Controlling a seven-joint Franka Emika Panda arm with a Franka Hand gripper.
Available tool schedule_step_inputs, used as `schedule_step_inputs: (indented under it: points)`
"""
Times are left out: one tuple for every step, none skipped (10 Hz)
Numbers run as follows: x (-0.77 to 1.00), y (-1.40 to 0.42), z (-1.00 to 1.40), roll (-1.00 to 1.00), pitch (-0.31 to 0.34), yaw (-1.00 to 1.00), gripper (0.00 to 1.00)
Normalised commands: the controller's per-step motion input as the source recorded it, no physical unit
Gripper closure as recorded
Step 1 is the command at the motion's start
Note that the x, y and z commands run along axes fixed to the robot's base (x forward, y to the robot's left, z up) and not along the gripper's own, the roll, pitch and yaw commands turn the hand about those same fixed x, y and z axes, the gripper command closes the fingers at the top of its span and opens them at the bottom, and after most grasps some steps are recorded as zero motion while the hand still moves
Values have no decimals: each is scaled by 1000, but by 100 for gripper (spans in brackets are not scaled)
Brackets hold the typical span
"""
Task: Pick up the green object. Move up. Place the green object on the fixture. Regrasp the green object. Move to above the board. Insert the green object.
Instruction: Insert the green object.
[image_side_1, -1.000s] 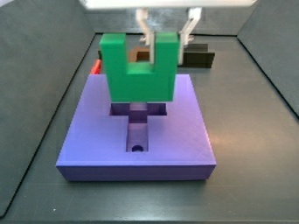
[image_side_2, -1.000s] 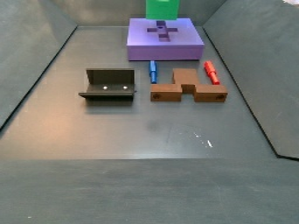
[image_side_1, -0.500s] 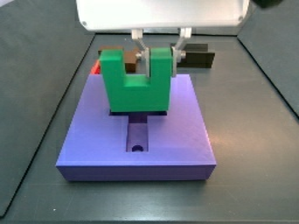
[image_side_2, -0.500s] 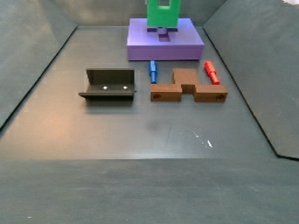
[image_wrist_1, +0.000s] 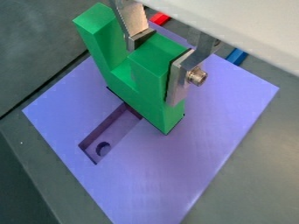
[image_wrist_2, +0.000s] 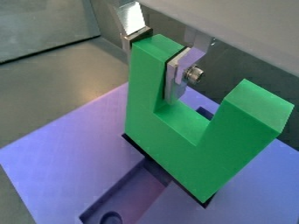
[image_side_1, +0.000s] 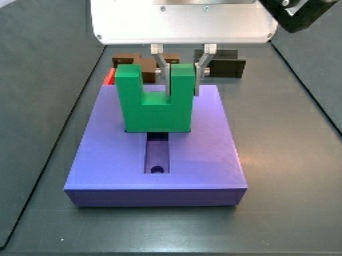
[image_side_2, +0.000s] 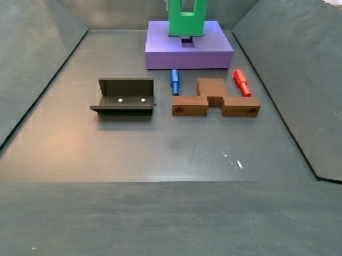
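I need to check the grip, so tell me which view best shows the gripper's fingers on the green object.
A wrist view shows it best: the gripper clamps one prong of the green object between both fingers, above the board. A side view shows the prong between the fingers from the front; the far side view shows only a small green object.

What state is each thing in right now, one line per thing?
Gripper: over the board, shut on one prong of the green object.
Green object: upright, notch up, base down at the board's cross recess.
Board: flat on the floor, recess partly covered.
Fixture: on the floor, nothing in it.
Brown piece: lying loose.
Blue peg: lying loose.
Red peg: lying loose.
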Motion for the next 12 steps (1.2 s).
schedule_step_inputs:
  points:
    - [-14,34,-126,10,0,-11,100]
    - [-11,0,-140,16,0,0,100]
    - [0,0,-206,20,-4,0,100]
    - [-9,0,-309,19,-41,0,100]
    - [0,-51,-400,0,-63,0,100]
    - [-6,0,-674,0,-119,0,100]
    - [-106,0,-943,4,-169,0,100]
    - [-163,0,-991,33,-149,0,100]
    - [-174,0,-1000,54,-137,0,100]
    - [-34,0,-731,143,-46,0,100]
    - [0,0,0,-14,0,0,100]
    - [0,0,0,0,0,0,100]
